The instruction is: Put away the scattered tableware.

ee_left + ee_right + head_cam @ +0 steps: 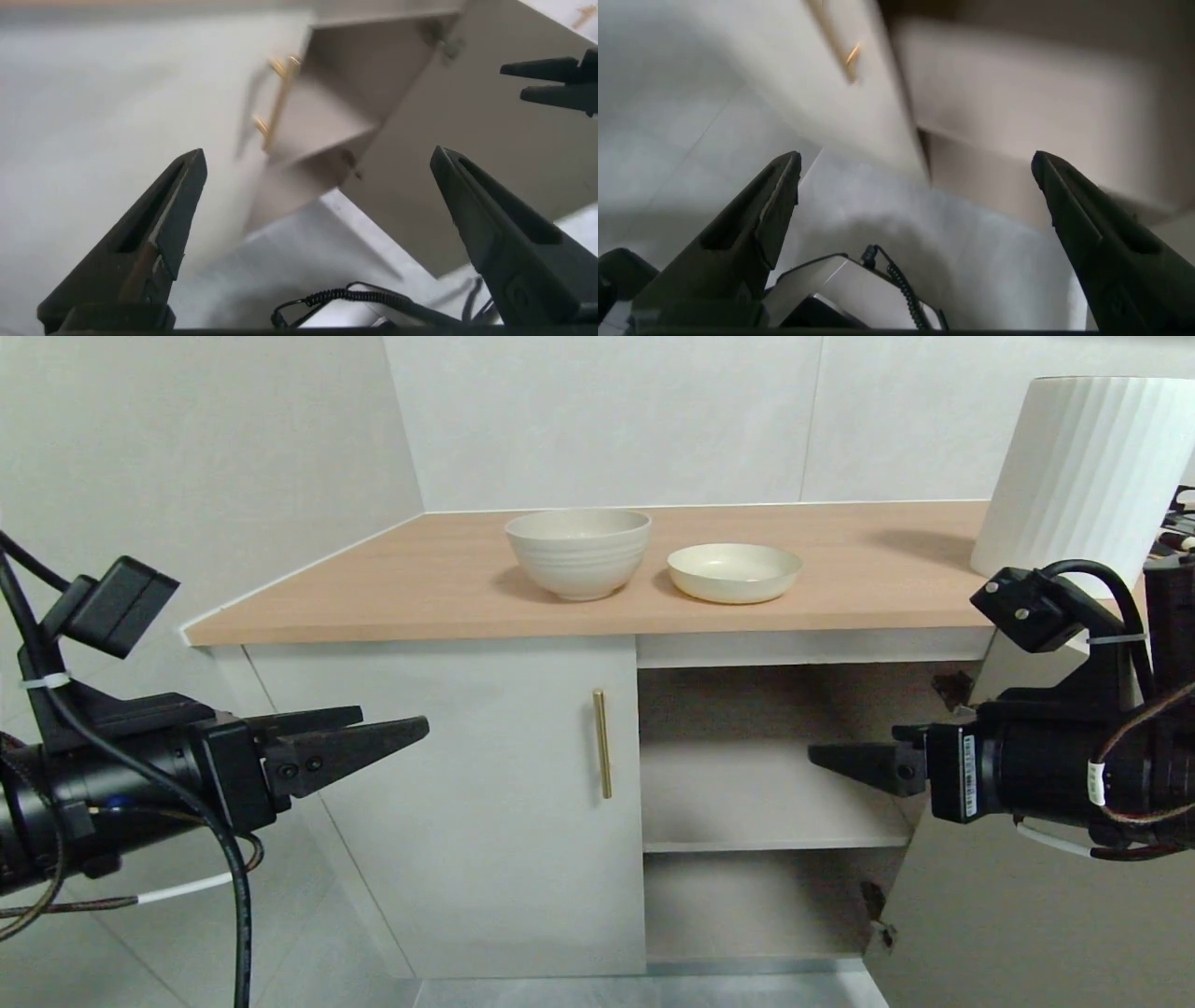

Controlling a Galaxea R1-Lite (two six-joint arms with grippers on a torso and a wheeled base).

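Observation:
A deep cream bowl (578, 553) and a shallow cream dish (734, 571) stand side by side on the wooden countertop (392, 588). Below them is a white cabinet whose left door (467, 803) is closed and whose right door (1008, 915) hangs open, showing a bare shelf (766, 793). My left gripper (397, 721) (318, 159) is open in front of the closed door, well below the counter. At shelf height, by the opening, my right gripper (822, 756) (915, 161) is open. Neither holds anything.
A tall white ribbed cylinder (1083, 476) stands on the counter at the far right. The closed door carries a gold bar handle (602, 743) (271, 103). Walls close the counter at the back and left. Grey floor (653, 994) lies in front of the cabinet.

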